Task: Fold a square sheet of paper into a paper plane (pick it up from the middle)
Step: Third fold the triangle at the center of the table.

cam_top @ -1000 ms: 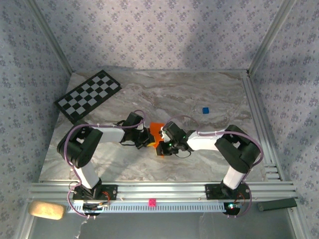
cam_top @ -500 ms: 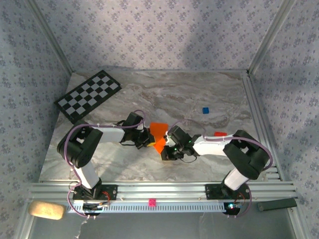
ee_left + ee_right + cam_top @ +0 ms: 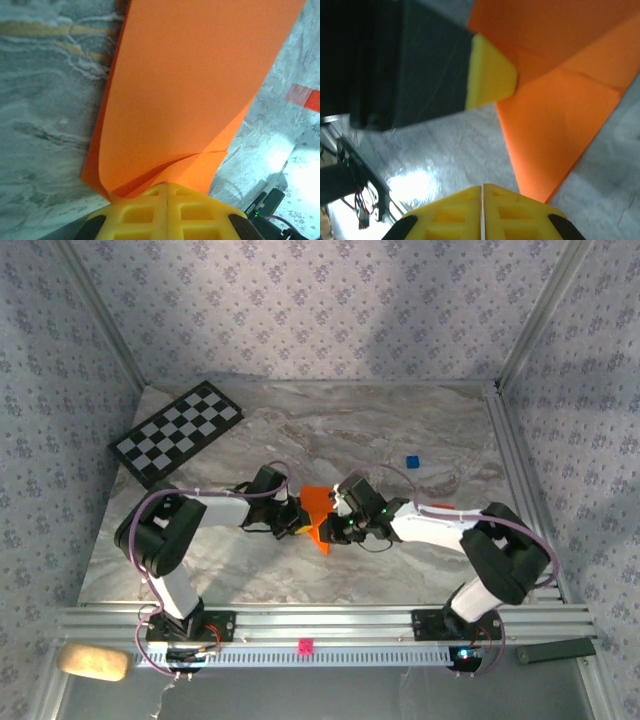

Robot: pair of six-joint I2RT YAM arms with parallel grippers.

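Since the left gripper (image 3: 165, 210) is clamped on the near edge of the square sheet of paper (image 3: 195, 85), you have the sheet anchored on that side. Its yellow pads are pressed together with the folded orange layers pinched between them. The paper runs away from the fingertips at a slant, its long axis leaning to the right.

From above, the sheet sits near the middle of the marble table (image 3: 420, 440), between the two arms. The left gripper holds its left edge, and the right gripper (image 3: 482, 202) is at its lower right. The right gripper's pads are closed on each other with nothing between them.

In the right wrist view, the paper lies ahead and to the right of the tips, its nearest pointed corner just beside the right-hand pad. The left arm's fingertip (image 3: 490, 75) shows ahead on the left, at the sheet's edge. As I judge it, your right arm is the free one, so any pressing or re-gripping falls to it, forward and rightward onto the flap.
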